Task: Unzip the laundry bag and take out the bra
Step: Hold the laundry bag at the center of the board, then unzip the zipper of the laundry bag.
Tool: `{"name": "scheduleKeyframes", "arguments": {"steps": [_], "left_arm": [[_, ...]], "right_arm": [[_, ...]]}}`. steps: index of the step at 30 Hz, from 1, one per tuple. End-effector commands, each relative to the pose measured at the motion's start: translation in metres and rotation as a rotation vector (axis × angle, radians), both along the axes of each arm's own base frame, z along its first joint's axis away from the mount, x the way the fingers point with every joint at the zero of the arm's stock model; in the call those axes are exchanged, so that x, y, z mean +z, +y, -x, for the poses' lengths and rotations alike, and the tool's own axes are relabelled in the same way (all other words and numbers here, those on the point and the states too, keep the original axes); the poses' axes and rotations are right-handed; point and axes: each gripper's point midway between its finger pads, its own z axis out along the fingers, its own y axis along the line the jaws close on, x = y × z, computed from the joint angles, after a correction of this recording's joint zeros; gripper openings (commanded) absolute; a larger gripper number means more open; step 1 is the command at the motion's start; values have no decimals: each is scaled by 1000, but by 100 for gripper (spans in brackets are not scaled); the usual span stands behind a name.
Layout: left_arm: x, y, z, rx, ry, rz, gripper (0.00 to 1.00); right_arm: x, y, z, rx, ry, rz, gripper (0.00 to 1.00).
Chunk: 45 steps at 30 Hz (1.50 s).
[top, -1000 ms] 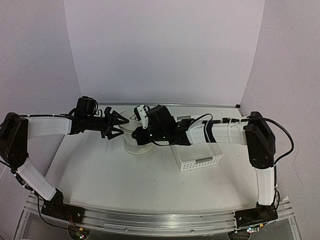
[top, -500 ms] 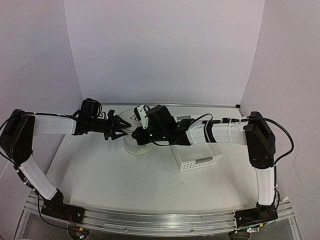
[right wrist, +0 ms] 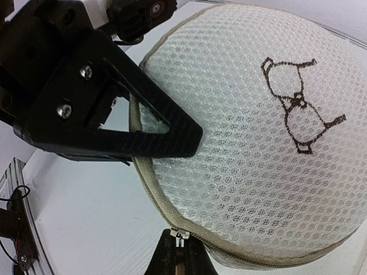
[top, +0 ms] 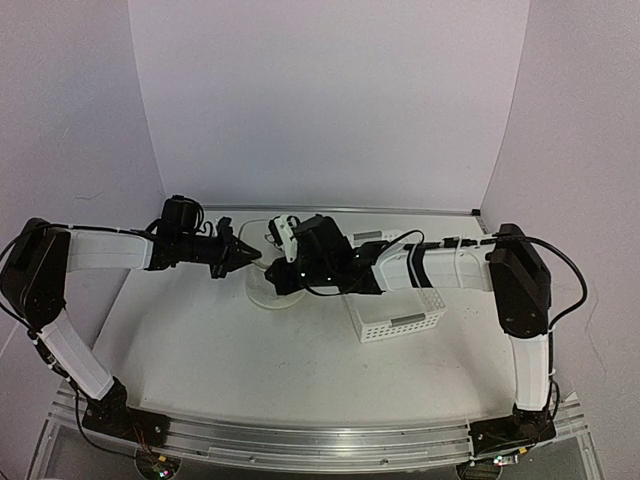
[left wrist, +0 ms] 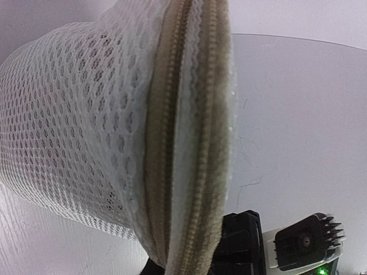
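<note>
Closed left gripper (top: 245, 254) onto laundry bag (right wrist: 258, 149) rim just now; pinching zipper pull (right wrist: 181, 233) with right gripper (right wrist: 179, 255); ready to unzip.

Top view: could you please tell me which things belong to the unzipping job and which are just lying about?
Job in hand:
laundry bag
zipper pull
left gripper, shut on the bag's rim
right gripper, shut on the pull

Lying about:
white lattice basket, beside the bag

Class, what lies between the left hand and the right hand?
The right wrist view shows the closed beige zip seam of the laundry bag curving from the left hand to the right hand.
</note>
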Motion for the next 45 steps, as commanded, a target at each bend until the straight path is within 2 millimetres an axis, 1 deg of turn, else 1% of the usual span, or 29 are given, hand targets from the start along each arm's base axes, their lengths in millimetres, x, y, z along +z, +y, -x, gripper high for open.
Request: {"name": "scheduleKeyframes", "arguments": {"steps": [1, 6, 11, 19, 23, 27, 28, 31, 36, 40, 42, 45], "left_arm": [[30, -5, -8, -48, -117, 43, 0], [39, -2, -5, -92, -154, 61, 0], [46, -5, -1, -153, -200, 57, 0], [46, -4, 3, -228, -233, -17, 0], [49, -1, -1, -232, -245, -21, 0], [52, -2, -9, -251, -272, -32, 0], [50, -3, -11, -256, -273, -41, 0], [50, -6, -19, -278, -297, -50, 0], [52, -11, -36, -290, -312, -68, 2], [52, -12, -50, -287, -315, -95, 6], [53, -12, -59, -280, -316, -109, 8], [56, -11, -73, -266, -327, -131, 15]], "right_arm": [[16, -11, 3, -20, -56, 0, 0], [6, -36, 1, -73, -90, 63, 0], [-4, -62, -2, -129, -102, 113, 0], [-15, -103, -13, -209, -125, 185, 0], [-21, -113, -11, -221, -130, 212, 0], [-18, -114, -3, -203, -116, 180, 0], [-17, -114, -1, -197, -112, 168, 0], [-10, -109, 7, -168, -108, 125, 0], [6, -86, 23, -108, -107, 44, 0], [17, -66, 22, -89, -85, -15, 0], [19, -58, 22, -82, -75, -31, 0], [23, -48, 19, -81, -60, -57, 0]]}}
